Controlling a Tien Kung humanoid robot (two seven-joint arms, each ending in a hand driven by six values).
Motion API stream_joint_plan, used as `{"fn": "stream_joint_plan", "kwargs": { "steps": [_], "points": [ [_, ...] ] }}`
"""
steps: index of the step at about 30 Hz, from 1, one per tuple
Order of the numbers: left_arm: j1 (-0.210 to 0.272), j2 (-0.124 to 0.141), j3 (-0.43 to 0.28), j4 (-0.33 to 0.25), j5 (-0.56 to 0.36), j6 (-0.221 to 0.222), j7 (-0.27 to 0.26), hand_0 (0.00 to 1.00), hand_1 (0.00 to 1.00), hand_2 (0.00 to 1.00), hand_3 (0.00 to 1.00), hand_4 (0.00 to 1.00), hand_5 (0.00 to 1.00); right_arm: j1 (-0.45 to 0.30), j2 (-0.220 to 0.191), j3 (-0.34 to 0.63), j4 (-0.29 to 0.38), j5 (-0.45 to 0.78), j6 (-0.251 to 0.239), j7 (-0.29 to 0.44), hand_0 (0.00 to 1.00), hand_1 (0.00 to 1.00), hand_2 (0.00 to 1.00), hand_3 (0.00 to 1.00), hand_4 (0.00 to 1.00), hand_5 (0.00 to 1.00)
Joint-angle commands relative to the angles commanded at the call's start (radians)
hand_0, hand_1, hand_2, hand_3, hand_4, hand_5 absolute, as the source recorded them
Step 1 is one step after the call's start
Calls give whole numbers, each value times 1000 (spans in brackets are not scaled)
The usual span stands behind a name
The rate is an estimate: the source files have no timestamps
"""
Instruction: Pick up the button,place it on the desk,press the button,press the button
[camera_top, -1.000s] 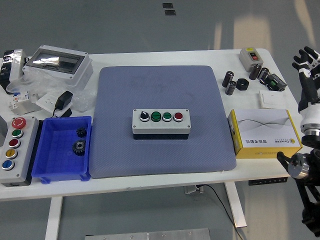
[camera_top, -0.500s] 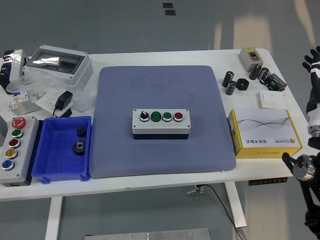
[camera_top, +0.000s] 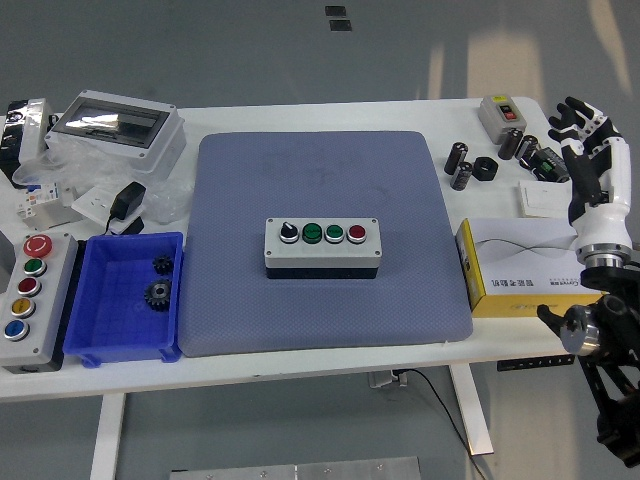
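At the table's near left corner, about 8 o'clock, sits a grey control box (camera_top: 30, 287) carrying 5 coloured round buttons. Just beside it is a blue plastic bin (camera_top: 105, 330) holding 2 dark metal gears (camera_top: 158, 292). At centre, the grey rectangular button box (camera_top: 322, 246) with 1 black knob, 2 green buttons and 1 red button rests on the blue-grey fabric mat (camera_top: 325, 180), untouched. At 3 o'clock a yellow and white cardboard carton (camera_top: 528, 266) lies near the table's right edge. Past it, near 2 o'clock, the right hand (camera_top: 585, 140) is raised upright over the table's right edge, its black fingers (camera_top: 566, 112) spread apart and holding nothing, close to a cluster of small black cylinders (camera_top: 462, 165). At 10 o'clock stands a grey enclosure with a clear lid (camera_top: 115, 125).
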Motion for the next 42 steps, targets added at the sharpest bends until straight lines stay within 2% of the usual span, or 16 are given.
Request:
{"fn": "stream_joint_plan", "kwargs": {
  "steps": [22, 42],
  "points": [
    [2, -11, -3, 0, -8, 6, 6, 649, 633, 574, 598, 611, 191, 0, 3, -23, -9, 0, 0, -9, 781, 752, 759, 721, 646, 412],
    [1, -7, 2, 0, -22, 9, 9, 649, 633, 575, 600, 612, 191, 2, -8, -36, -13, 6, 5, -8, 781, 753, 760, 720, 659, 409]
  ]
}}
